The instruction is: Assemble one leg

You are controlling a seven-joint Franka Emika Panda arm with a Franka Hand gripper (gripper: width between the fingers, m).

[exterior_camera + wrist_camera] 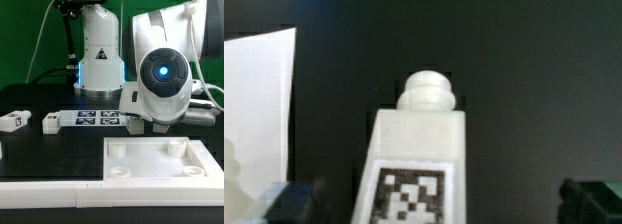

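Between the jaws of the wide-open gripper (438, 204), the wrist view shows the leg (416, 145), untouched.

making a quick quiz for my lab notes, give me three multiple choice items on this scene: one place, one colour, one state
1. Where is the leg in the wrist view? A) between the fingers of the hand B) on a shelf C) in a drawer
2. What colour is the table? A) white B) black C) green
3. How is the hand? A) shut on the leg B) open C) shut on nothing
Answers: 1 A, dark fingers flank the leg; 2 B, the surface around the parts is black; 3 B, gaps show on both sides of the leg.
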